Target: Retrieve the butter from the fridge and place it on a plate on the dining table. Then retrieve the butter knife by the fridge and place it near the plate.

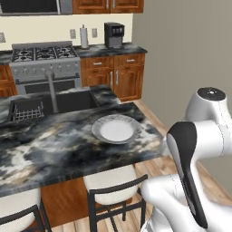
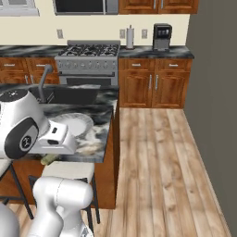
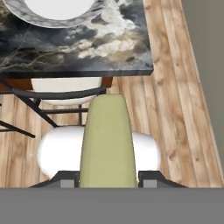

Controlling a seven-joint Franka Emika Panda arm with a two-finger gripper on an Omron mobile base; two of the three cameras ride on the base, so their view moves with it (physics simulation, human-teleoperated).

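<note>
My gripper (image 3: 108,178) is shut on the butter (image 3: 107,140), a pale yellow-green stick that juts forward between the two fingertips. It hangs over the wood floor and a stool, just short of the dining table's (image 3: 78,48) near edge. The plate (image 3: 57,6) lies on the marbled top beyond that edge, close to the corner. From the left base view the plate (image 1: 116,129) sits near the right end of the dining table (image 1: 54,149). In the right base view the butter (image 2: 46,160) peeks out under the hand, by the stool seat, short of the plate (image 2: 76,124). The fridge and butter knife are out of view.
Two stools (image 1: 111,186) stand tucked under the table's near side. A sink (image 1: 54,106) with a tall faucet is set into the table's far part. Stove (image 1: 43,59) and wood cabinets (image 1: 120,74) line the back wall. Open wood floor (image 2: 157,157) lies to the right.
</note>
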